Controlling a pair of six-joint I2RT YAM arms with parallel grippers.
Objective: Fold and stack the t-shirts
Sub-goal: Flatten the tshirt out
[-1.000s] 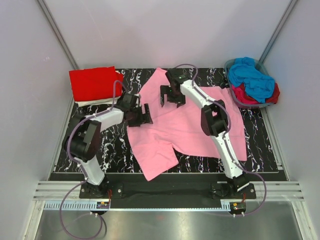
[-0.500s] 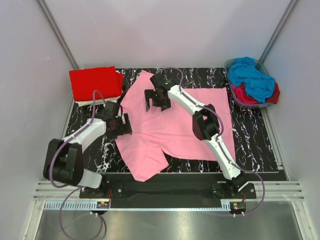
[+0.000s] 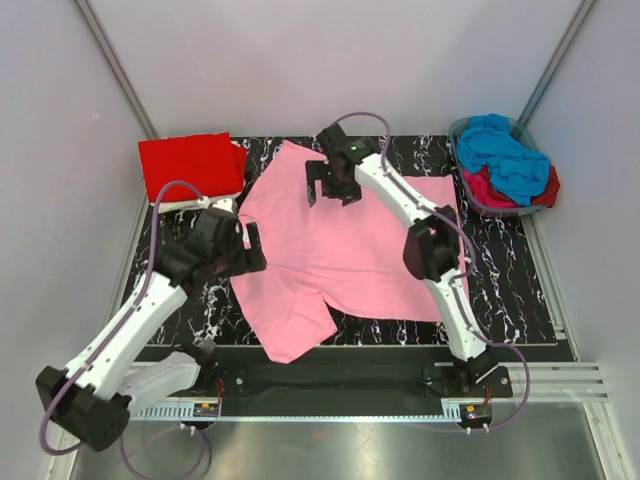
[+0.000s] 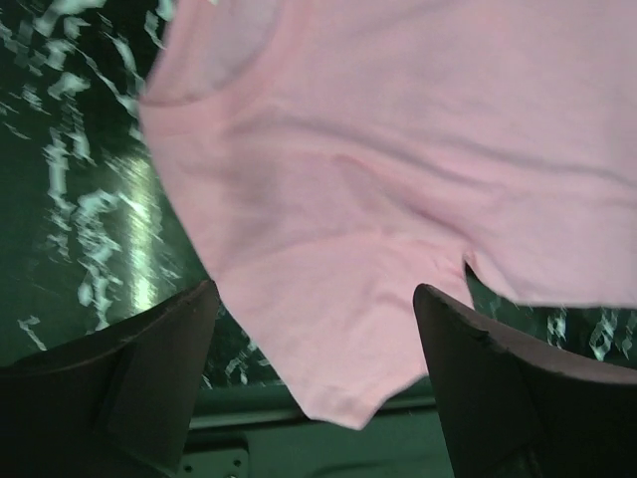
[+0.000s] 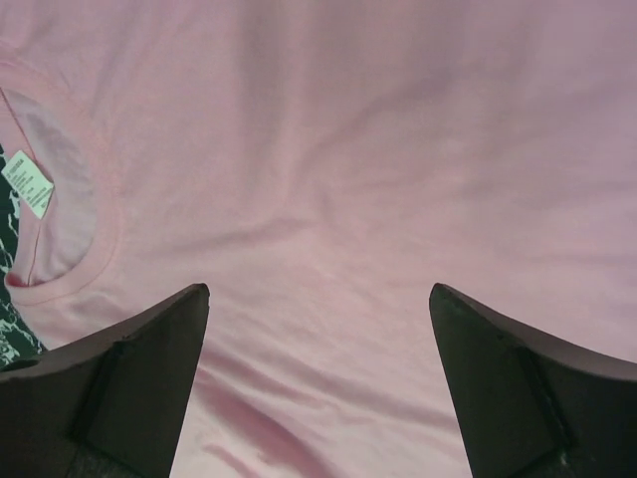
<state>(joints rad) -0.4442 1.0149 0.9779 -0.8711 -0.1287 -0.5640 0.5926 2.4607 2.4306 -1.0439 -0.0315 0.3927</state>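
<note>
A light pink t-shirt (image 3: 350,250) lies spread flat on the black marbled mat, its neck toward the back left and one sleeve (image 3: 295,330) reaching the near edge. My left gripper (image 3: 247,250) hovers open at the shirt's left edge; in the left wrist view that gripper (image 4: 314,289) has the pink sleeve (image 4: 338,339) showing between its fingers, untouched. My right gripper (image 3: 335,186) stands open above the shirt's upper chest. The right wrist view shows this gripper (image 5: 318,289) over wrinkled pink cloth (image 5: 378,179), with the collar and white neck label (image 5: 28,184) at the left.
A folded red t-shirt (image 3: 190,165) lies on a white one (image 3: 185,204) at the back left corner. At the back right, a grey-rimmed basket (image 3: 458,130) holds a bright blue t-shirt (image 3: 500,150) and a magenta one (image 3: 490,188). Grey walls close in both sides.
The pink t-shirt has shifted left and settled flatter on the mat. Both grippers went left with it; since then the left arm has drawn nearer and the right gripper has edged back right.
</note>
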